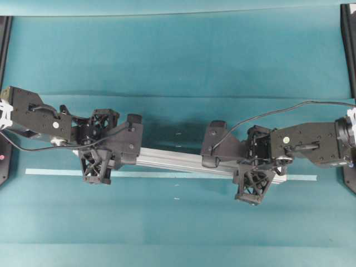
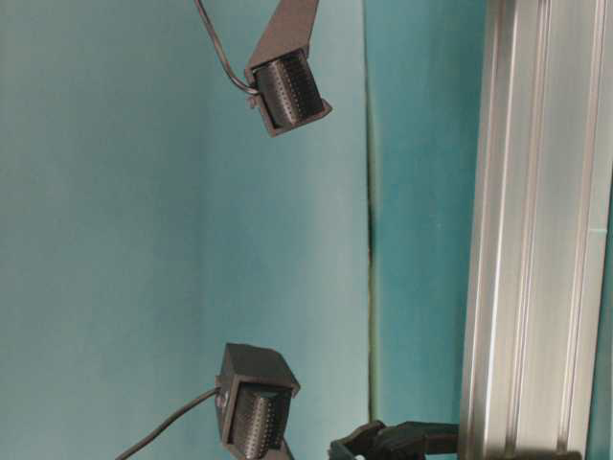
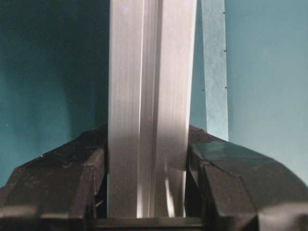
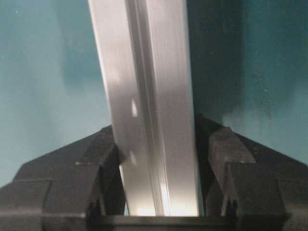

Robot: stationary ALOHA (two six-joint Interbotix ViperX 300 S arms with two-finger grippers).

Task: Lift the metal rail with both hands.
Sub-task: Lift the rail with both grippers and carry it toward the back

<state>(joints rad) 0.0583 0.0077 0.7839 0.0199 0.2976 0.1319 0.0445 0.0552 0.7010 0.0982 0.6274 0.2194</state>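
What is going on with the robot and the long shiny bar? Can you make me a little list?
bar: metal rail, long, silver, grooved, lying slightly slanted across the teal table
left claw: closed on the rail near its left end
right claw: closed on the rail near its right end
left wrist view: rail sits between both fingers
right wrist view: rail sits between both fingers
tape strip: pale, flat on the table, beside the rail

A teal cloth (image 1: 178, 50) covers the whole table, lying in faint creases and folds. A thin pale-teal tape strip (image 1: 55, 172) runs straight across it. Black frame posts (image 1: 349, 44) stand at both side edges.
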